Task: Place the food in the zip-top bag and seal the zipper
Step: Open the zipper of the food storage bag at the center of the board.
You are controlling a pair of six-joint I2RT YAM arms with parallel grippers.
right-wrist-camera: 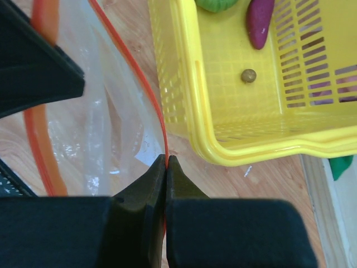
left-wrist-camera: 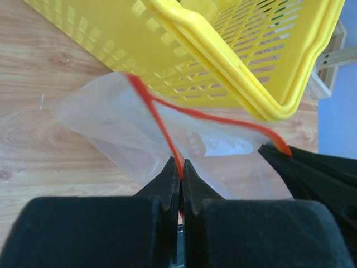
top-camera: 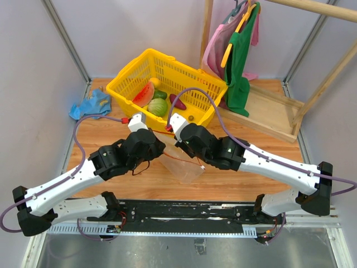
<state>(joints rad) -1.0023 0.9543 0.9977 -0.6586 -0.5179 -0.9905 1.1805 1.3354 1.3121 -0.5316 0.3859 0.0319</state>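
Bag: the clear, crinkly zip-top plastic bag [top-camera: 185, 165] hangs above the wooden worktop [top-camera: 265, 134] just in front of the basket, between the two arms, and looks empty.
Zipper: the thin red-orange zipper strip [left-wrist-camera: 163, 127] is unsealed. In the left wrist view it splits into two lines, so the mouth gapes.
Left claw: the left claw [left-wrist-camera: 181, 167] is closed on the strip, with the red edge pinched between its tips.
Right claw: the right claw [right-wrist-camera: 167, 159] is likewise clamped on the strip, at another point of the mouth.
Why held so: two pinches apart on the rim likely serve to tension the mouth, either to spread it for loading or to line up the two lips.
Food: none is bagged yet. The red watermelon wedge [top-camera: 144, 94], round striped green melon [top-camera: 158, 106], purple eggplant-like piece [top-camera: 177, 101], yellow-orange round fruit [top-camera: 154, 82] and small green piece [top-camera: 160, 94] all sit in the yellow slotted plastic basket [top-camera: 184, 66].
Basket position: it is close behind the bag, keeping each carry short.
Stage: early — sealing now would shut an empty bag.
Risk: with both claws occupied, one must let go to fetch food, and the limp film may sag shut.
Surroundings: a crumpled blue cloth [top-camera: 89, 104] lies left of the basket, well clear.
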